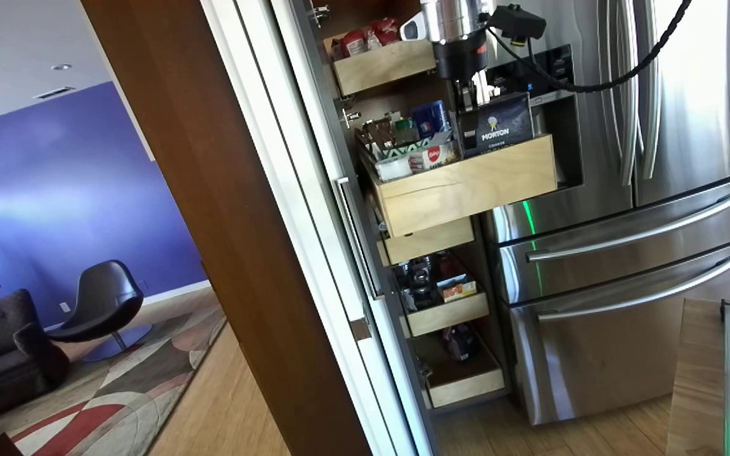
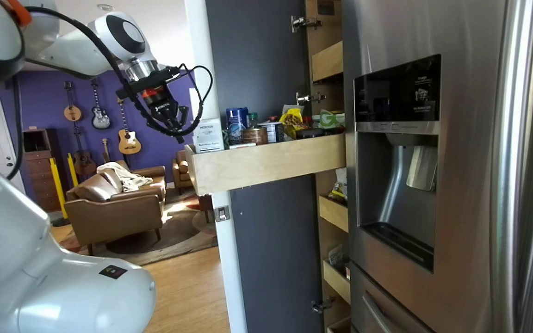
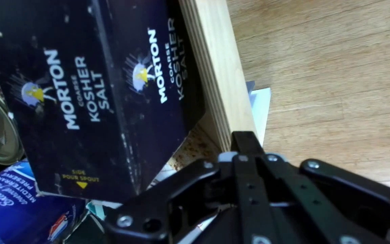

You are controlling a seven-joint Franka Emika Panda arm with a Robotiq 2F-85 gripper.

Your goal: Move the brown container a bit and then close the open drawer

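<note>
Finding the pincer [image 2: 180, 138] at left in an exterior view, closed with fingers together, just beside the top front edge of the pulled-out drawer [image 2: 271, 166]; cannot tell whether touching. Showing wood floor [image 2: 185, 273] and open room below that overhanging end. Farther right, seeing a salt box [image 2: 209, 135] standing at the drawer's front end, then a blue canister [image 2: 236, 127], then a brown can [image 2: 255, 136] inside the near side wall. Ending at the fridge [image 2: 465, 162], with the drawer extended well out past its edge.

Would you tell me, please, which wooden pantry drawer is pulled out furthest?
The drawer holding the Morton salt box; it juts out, while the other drawers sit further back.
</note>
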